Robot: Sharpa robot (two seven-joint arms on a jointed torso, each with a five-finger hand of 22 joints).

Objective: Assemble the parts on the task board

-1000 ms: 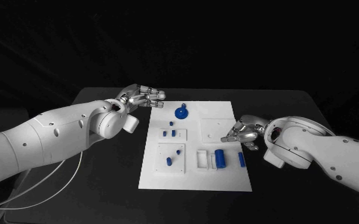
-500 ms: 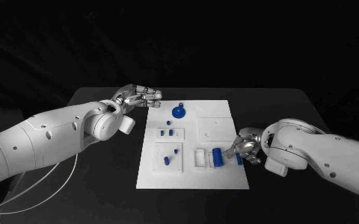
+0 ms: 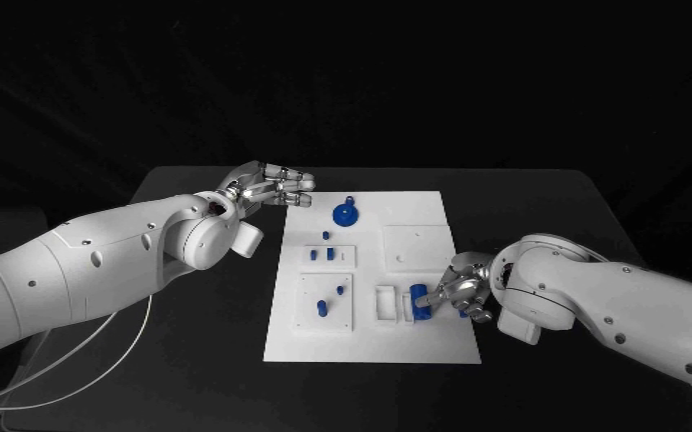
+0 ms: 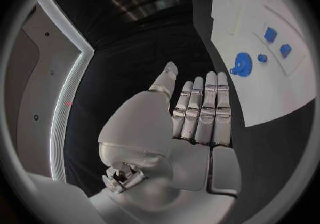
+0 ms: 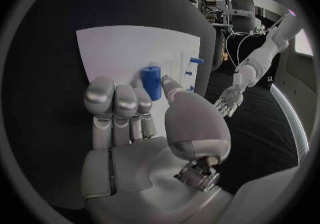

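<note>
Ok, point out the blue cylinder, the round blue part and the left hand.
blue cylinder (image 5: 151, 82), right wrist view, its side.
round blue part (image 3: 348, 216), head view, its disc.
left hand (image 4: 200, 109), left wrist view, its fingers.

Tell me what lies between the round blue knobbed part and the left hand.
Head view: only bare white task board and black table lie between the round blue knobbed part and the left hand.

The left robot hand (image 4: 193, 122) hovers flat, fingers together, beside the task board (image 4: 256, 64).
</note>
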